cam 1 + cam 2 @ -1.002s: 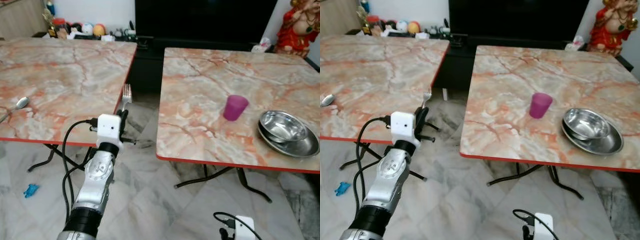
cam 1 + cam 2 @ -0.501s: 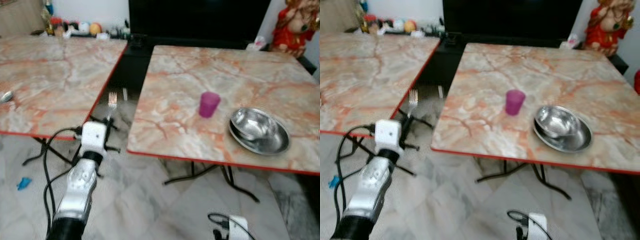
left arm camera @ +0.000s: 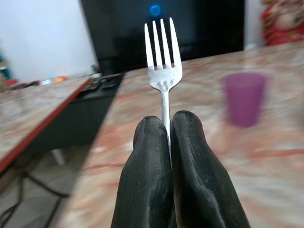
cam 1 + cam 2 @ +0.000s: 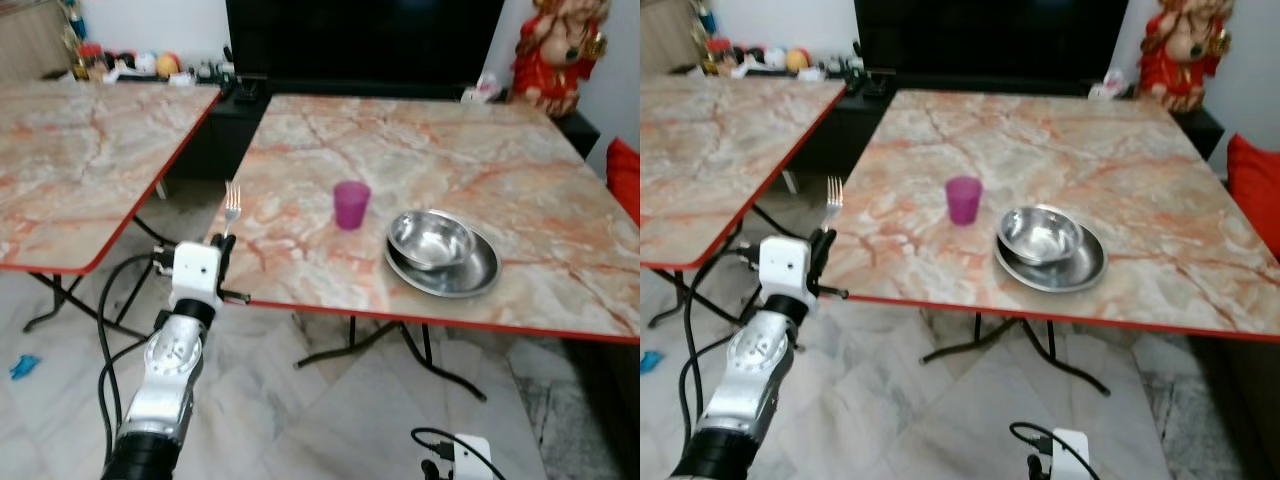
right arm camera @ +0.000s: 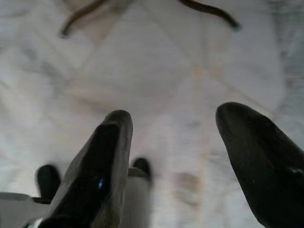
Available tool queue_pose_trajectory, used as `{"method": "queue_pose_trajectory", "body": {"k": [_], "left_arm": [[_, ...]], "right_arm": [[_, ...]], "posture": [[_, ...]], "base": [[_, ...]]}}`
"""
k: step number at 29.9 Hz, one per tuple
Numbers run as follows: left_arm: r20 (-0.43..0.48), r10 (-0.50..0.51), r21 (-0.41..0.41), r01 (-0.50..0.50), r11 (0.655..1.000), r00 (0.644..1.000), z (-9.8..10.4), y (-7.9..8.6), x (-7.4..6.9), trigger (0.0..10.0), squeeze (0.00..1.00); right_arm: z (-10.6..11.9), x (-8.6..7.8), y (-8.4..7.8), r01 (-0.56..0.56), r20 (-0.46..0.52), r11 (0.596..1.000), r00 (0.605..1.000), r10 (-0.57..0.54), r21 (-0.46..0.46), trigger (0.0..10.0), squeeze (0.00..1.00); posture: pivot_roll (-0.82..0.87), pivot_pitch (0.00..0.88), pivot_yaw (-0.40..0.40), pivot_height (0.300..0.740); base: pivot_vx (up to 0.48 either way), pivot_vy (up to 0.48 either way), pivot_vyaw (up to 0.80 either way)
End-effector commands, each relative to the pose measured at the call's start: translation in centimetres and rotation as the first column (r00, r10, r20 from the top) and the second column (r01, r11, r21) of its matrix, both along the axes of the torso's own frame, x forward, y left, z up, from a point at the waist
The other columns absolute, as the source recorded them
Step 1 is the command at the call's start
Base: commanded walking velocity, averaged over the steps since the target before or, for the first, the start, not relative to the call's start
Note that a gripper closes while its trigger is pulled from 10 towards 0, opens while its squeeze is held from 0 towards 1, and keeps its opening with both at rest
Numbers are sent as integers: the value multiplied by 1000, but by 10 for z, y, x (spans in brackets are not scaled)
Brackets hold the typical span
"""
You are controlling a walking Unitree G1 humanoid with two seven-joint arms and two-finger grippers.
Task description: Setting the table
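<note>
1. a fork (image 3: pixel 162 80) is held nearly level, tines forward, pinched by its handle between the two black fingers (image 3: pixel 147 180) of the left gripper (image 4: pixel 222 250), which is closed tight on it just at the near left corner of the right-hand marble table (image 4: pixel 560 200).
2. on that table a purple cup (image 4: pixel 351 204) stands just left of a steel bowl (image 4: pixel 431 238), which is nested in a wider steel plate (image 4: pixel 480 275); cup and plate are near each other but apart.
3. the right gripper (image 5: pixel 171 156) hangs low over the tiled floor (image 5: pixel 156 71), its fingers spread wide and nothing between them.
4. a second marble table (image 4: pixel 60 170) is seen to the left, with a gap of floor between the two.
5. judged from the layout, the fork is yet to be laid beside the plate, so the task is only partly done.
6. risks from here: the fork is gripped low on a thin handle, so it could be twisted or slipped if the tines are knocked against the red table edge (image 4: pixel 300 305); the cup could be tipped if the arm is swept across toward the plate.
7. the head views are somewhat blurred, so how far the gripper sits from the edge cannot be fixed with confidence.
</note>
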State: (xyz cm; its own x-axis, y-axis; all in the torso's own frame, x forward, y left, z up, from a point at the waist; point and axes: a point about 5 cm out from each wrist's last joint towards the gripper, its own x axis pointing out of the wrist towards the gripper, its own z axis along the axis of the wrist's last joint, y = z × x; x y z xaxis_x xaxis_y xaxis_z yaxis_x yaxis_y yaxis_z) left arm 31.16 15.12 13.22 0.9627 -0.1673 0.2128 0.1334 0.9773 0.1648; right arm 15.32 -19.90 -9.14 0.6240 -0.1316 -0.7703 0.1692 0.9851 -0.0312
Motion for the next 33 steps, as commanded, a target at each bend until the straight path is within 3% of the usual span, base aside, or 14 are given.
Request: {"method": "queue_pose_trajectory", "body": {"k": [1,24,33], "left_arm": [[23,11,17,-11,1000,1000,6,5,0,10000,0],[25,-9,13,9,1000,1000,6,-1,0,10000,0],[25,-11,12,10,1000,1000,6,-1,0,10000,0]], "right_arm": [[1,2,1,4,4,1000,1000,-4,2,10000,0],[0,0,1,23,-4,1000,1000,-23,15,10000,0],[0,1,1,14,-7,1000,1000,-14,7,10000,0]], "posture": [[10,0,-12,740],[9,0,-13,740],[9,0,-14,740]], "base": [[0,-360,0],[0,-358,0],[0,-358,-484]]}}
